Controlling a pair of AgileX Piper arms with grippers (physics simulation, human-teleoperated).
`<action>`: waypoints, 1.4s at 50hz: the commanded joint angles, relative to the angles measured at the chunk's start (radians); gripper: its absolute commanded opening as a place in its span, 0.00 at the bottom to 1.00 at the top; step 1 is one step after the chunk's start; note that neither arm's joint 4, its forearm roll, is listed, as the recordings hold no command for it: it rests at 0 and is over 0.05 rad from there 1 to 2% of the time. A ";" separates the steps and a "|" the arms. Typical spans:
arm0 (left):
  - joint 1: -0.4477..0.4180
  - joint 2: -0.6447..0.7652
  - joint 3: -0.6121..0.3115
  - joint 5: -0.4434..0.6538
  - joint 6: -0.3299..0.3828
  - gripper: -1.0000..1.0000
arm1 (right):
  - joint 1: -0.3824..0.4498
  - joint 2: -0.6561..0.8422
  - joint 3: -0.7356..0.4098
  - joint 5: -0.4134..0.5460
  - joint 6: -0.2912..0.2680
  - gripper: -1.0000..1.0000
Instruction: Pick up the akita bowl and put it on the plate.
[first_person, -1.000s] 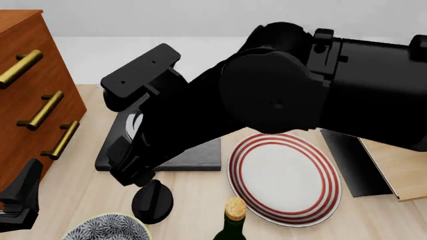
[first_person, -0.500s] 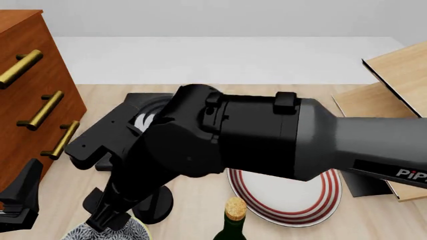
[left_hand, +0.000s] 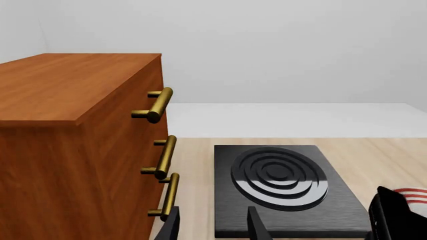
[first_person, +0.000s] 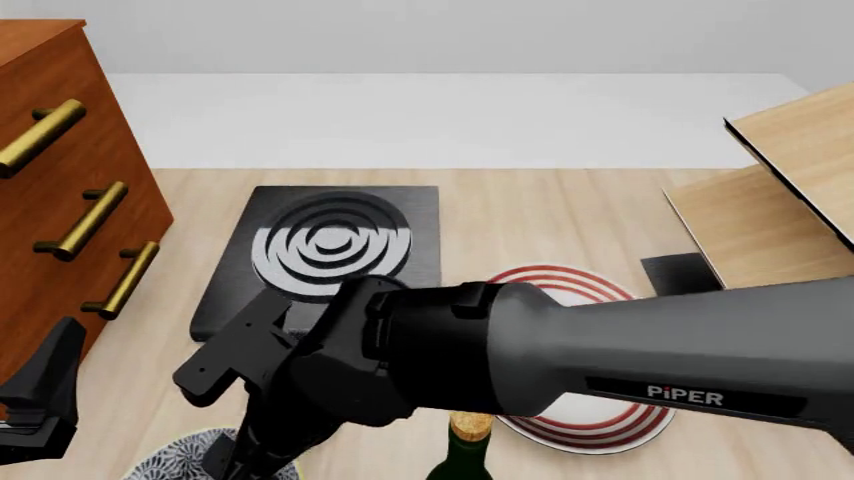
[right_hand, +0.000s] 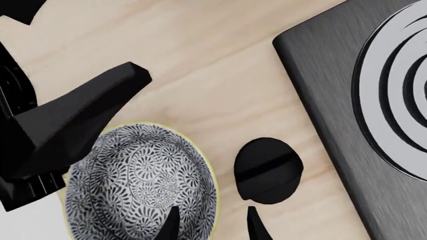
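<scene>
Left wrist view: the left pincer (left_hand: 212, 225) shows only two finger stubs standing apart with nothing between them, so it reads as released and idle. Ahead of it lie the black slab (left_hand: 287, 192) with grey rings and the wooden drawer cabinet (left_hand: 73, 145) with brass handles. A sliver of the plate (left_hand: 415, 194) peeks past a dark arm part. No risk comes from this arm unless it drifts toward the slab.

Front view: the right arm (first_person: 561, 350) sweeps across the near half of the worktop (first_person: 561, 220), hiding most of the plate (first_person: 607, 425); only its red rings show at the arm's edges. The akita bowl (first_person: 174, 462) sits at the near edge toward the left corner, barely in view. A green bottle with a cork (first_person: 467, 435) stands at the near edge just beside the plate. The arm's bulk passes right over that bottle; a swing toward the plate could topple it.

Right wrist view: the right pincer (right_hand: 210, 222) hangs over the akita bowl (right_hand: 137, 182), its fingers spread and empty, at the pale rim's side away from a small black knob-like object (right_hand: 268, 171). One finger appears to be inside the rim, one outside. A shallow bite on that curved wall could let the bowl tip or slip, but the outer finger is well clear of the knob.
</scene>
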 joint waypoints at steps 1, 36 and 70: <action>0.000 0.000 0.000 0.000 0.000 1.00 | -0.002 0.029 0.050 -0.061 0.016 1.00; 0.000 0.000 0.000 0.000 0.000 1.00 | 0.041 0.053 0.114 -0.115 0.059 1.00; 0.000 0.000 0.000 0.000 0.000 1.00 | 0.035 -0.027 0.088 -0.070 -0.003 0.00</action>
